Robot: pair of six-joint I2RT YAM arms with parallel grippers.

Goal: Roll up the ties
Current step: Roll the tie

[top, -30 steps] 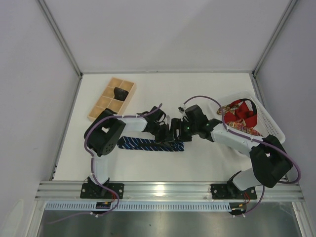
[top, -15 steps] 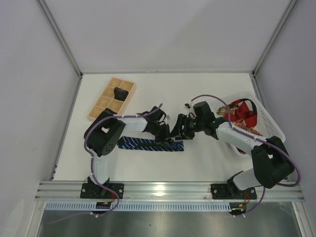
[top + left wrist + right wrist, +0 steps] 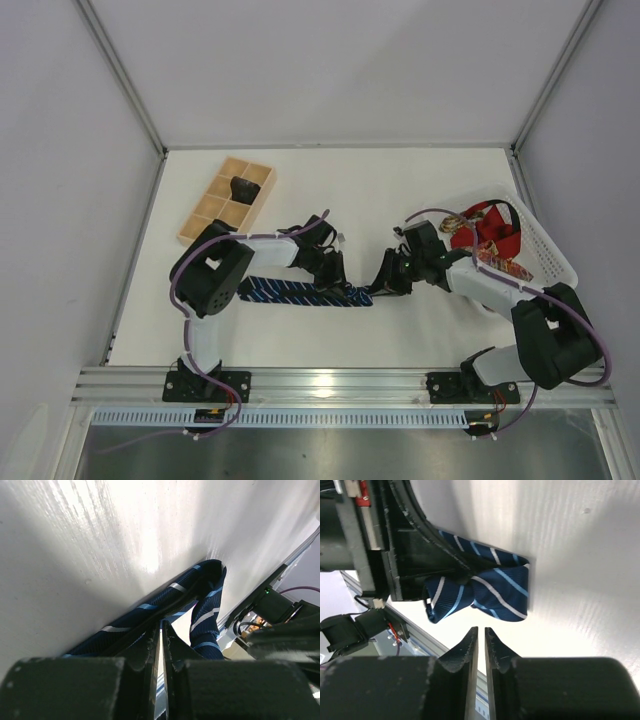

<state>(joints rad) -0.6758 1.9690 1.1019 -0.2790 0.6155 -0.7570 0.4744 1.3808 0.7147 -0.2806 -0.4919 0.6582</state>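
Top external view: white table (image 3: 440,190), grey walls (image 3: 330,60), left gripper (image 3: 338,283) tight on navy tie (image 3: 285,291), right gripper (image 3: 384,286) closed.

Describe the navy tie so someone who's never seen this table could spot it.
On the white table, look near the front, left of centre. The navy tie lies stretched left to right. Unlike the red ties in the white basket, it is dark blue with pale diagonal stripes.
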